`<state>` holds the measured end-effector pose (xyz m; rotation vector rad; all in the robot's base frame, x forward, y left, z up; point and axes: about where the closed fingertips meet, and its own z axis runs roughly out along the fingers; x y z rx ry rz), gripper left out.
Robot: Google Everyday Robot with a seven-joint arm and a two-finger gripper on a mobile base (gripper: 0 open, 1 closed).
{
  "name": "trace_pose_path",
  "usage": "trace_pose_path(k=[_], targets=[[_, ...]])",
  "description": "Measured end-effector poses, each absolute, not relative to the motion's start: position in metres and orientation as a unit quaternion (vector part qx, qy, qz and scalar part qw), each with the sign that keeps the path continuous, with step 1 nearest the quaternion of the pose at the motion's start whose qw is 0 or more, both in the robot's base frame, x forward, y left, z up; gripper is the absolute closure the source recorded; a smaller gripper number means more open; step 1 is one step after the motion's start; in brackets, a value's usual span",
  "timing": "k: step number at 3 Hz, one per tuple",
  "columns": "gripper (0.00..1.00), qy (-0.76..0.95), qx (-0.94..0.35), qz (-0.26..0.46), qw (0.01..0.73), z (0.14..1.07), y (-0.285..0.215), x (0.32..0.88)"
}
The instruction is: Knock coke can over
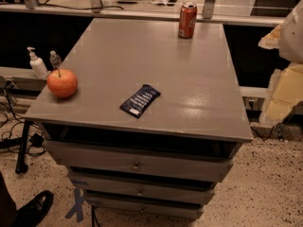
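Note:
The coke can (187,20) is red-orange with a silver top rim. It stands upright at the far edge of the grey cabinet top (189,79), right of centre. My gripper (286,56) shows as pale white and yellowish parts at the right edge of the view, partly cut off. It is beyond the cabinet's right side, well apart from the can and touching nothing.
An orange-red apple (62,82) sits near the cabinet's left front corner. A flat dark blue snack packet (140,100) lies in the middle front. A white pump bottle (36,64) stands on a ledge to the left. Drawers (136,163) front the cabinet. A dark shoe (33,209) is on the floor at lower left.

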<state>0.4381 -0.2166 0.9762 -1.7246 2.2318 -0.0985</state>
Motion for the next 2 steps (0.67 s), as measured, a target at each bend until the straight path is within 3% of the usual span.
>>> trace_pose_path(k=[2], targets=[[0.00,0.781,-0.592,-0.039,0.192,0.969,-0.212,0.477]])
